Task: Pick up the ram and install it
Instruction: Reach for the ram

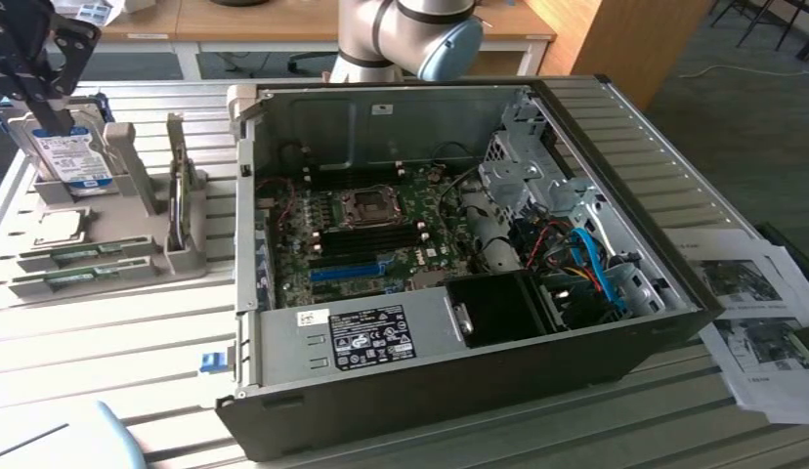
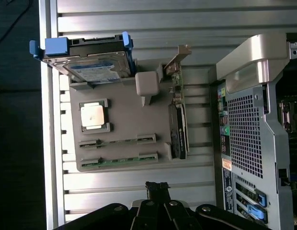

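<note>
- Status: pick-up not begun. The black two-finger gripper (image 1: 42,98) (image 2: 157,188) has its fingers pressed together and holds nothing.
- The gripper hangs over the grey plastic parts holder (image 1: 183,262) (image 2: 129,110) on the slatted metal table (image 1: 118,332) (image 2: 139,28), clear of everything in it.
- The ram (image 1: 72,281) (image 2: 119,159), a long, thin, flat green circuit-board stick, lies below the gripper in the holder's slot nearest the fingertips. It is not touched.
- A second green stick (image 1: 85,256) (image 2: 117,141) lies just beyond it, parallel, one slot farther from the gripper.
- Farther off in the holder: a square silver processor chip (image 1: 60,227) (image 2: 92,115), then a hard drive in a blue carrier (image 1: 68,156) (image 2: 91,62).
- The open black and silver computer case (image 1: 444,381) (image 2: 244,139) stands well to the side of the gripper. The long black motherboard slots (image 1: 365,237) appear to hold no green stick, though small detail there is hard to read.
- Judgement: all steps remain, namely grasp, lift, carry, seat.
- Look of the ram: standing upright on its long edge in its slot, both ends held by grey clips, with small dark chips faintly visible along the green face. It appears rigid and thin, with little edge to grip.
</note>
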`<state>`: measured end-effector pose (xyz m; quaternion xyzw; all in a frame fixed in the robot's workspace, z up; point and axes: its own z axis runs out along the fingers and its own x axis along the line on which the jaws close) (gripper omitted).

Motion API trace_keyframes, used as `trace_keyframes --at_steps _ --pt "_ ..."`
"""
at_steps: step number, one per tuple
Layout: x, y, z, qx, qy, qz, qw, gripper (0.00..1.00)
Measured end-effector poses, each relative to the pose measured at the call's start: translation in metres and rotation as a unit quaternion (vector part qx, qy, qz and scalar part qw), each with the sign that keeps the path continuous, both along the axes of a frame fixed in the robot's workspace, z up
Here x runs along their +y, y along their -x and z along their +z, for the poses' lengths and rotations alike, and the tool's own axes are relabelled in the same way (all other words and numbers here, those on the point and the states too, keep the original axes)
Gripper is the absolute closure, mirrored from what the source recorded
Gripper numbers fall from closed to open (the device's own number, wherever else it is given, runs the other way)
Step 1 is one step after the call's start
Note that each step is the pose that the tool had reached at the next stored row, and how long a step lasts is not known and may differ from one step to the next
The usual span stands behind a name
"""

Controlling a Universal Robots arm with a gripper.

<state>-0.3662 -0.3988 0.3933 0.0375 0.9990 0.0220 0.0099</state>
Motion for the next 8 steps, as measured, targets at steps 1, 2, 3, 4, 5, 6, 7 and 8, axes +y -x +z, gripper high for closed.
trace_keyframes --at_steps 1,2,3,4,5,6,7,8 --pt "0.0 0.002 0.0 0.0001 0.0 0.0 1.0 0.91" --pt "0.0 0.003 0.0 0.0001 0.0 0.0 1.0 0.91" --pt "0.0 0.005 0.0 0.0002 0.0 0.0 1.0 0.91" --pt "0.0 0.007 0.0 0.0003 0.0 0.0 1.0 0.91" --pt "0.0 0.009 0.0001 0.0004 0.0 0.0 1.0 0.91" --pt "0.0 0.01 0.0 0.0005 0.0 0.0 1.0 0.91" --pt "0.0 0.012 0.0 0.0005 0.0 0.0 1.0 0.91" --pt "0.0 0.014 0.0 0.0006 0.0 0.0 1.0 0.91"
